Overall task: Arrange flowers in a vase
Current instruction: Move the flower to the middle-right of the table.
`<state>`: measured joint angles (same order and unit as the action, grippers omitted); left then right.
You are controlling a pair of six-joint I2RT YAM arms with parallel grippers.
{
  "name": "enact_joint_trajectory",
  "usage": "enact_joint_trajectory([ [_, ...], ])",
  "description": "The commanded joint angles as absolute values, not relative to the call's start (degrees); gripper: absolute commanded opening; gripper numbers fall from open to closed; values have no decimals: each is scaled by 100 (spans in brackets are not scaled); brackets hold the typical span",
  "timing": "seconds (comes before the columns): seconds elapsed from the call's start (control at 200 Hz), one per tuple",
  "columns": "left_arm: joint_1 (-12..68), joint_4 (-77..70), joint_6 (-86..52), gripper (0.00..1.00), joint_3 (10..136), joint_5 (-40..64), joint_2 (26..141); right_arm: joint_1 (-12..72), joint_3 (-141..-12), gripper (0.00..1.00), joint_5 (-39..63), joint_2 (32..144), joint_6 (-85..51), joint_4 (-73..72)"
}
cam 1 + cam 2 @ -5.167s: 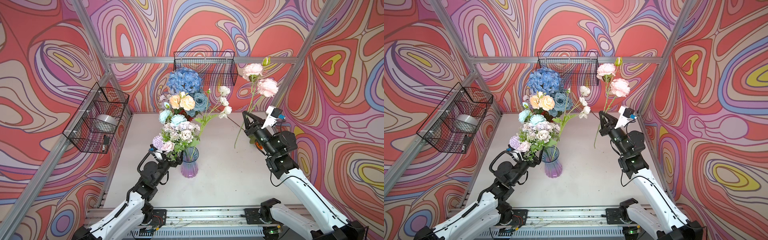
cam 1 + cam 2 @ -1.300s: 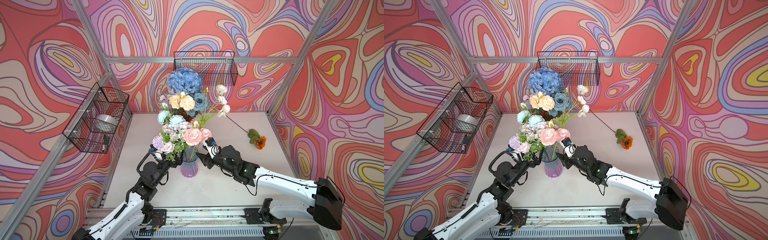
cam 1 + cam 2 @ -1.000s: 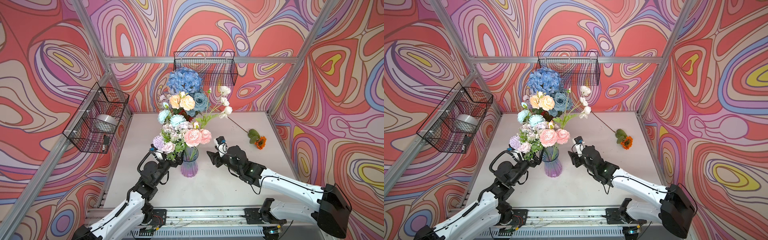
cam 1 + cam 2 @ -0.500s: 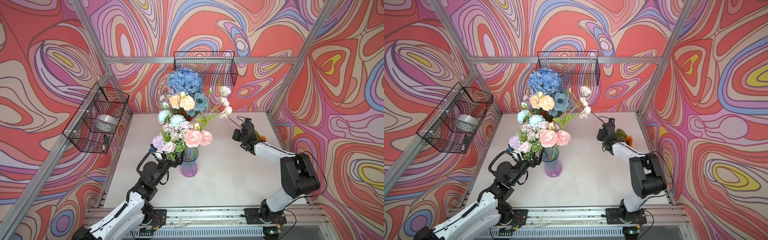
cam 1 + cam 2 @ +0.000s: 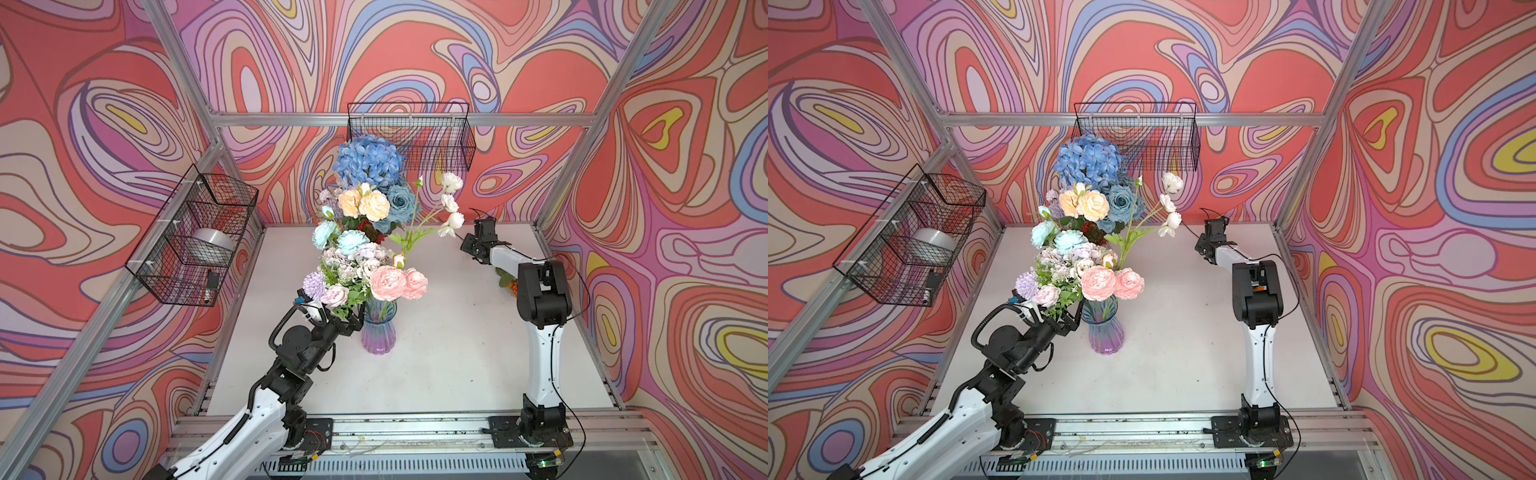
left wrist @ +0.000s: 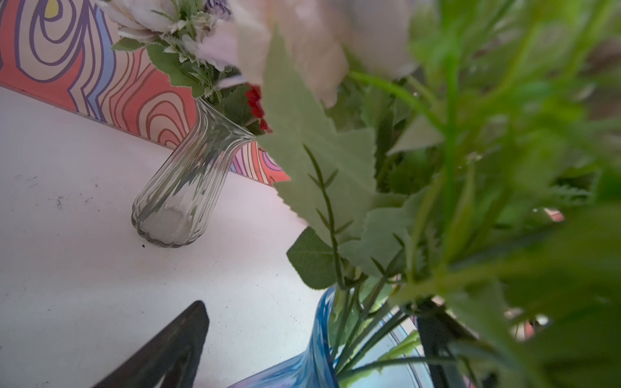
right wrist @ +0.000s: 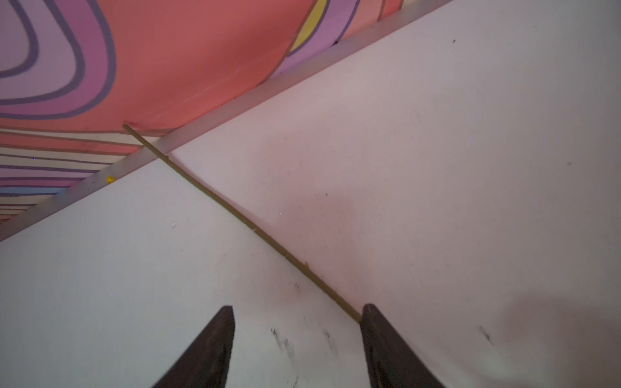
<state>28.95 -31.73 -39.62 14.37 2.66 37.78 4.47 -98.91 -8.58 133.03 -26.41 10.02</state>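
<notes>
White table [image 5: 436, 374] inside swirly walls [image 5: 415, 54]; left gripper [image 5: 352, 323], right gripper [image 7: 297, 310] each with jaws apart.

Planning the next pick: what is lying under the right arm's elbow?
An orange flower with green leaves lies on the table there, mostly covered by the arm; only its edge shows. Its stem runs out toward the open right gripper, reaching one finger.

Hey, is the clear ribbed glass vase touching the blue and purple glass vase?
Apart. The left wrist view shows a stretch of bare white table between the clear ribbed glass vase and the blue and purple glass vase.
</notes>
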Motion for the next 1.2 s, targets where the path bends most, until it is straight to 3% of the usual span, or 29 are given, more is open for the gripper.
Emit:
enact_joint_trajectory([
  [0.0,2918,-3091,-3897,100,1415,132,3633,345,-10159,63,-799,13528,-2823,1501],
  [0.486,2914,-3246,-3947,100,1449,238,3805,255,-9399,61,-439,13195,-2964,1359],
  [0.801,2916,-3492,-4007,100,1483,341,4046,479,-7788,58,229,11864,-2624,1064],
  [1.197,2917,-3634,-4000,100,1565,444,4184,1462,-6337,56,339,10258,-2508,1586],
])
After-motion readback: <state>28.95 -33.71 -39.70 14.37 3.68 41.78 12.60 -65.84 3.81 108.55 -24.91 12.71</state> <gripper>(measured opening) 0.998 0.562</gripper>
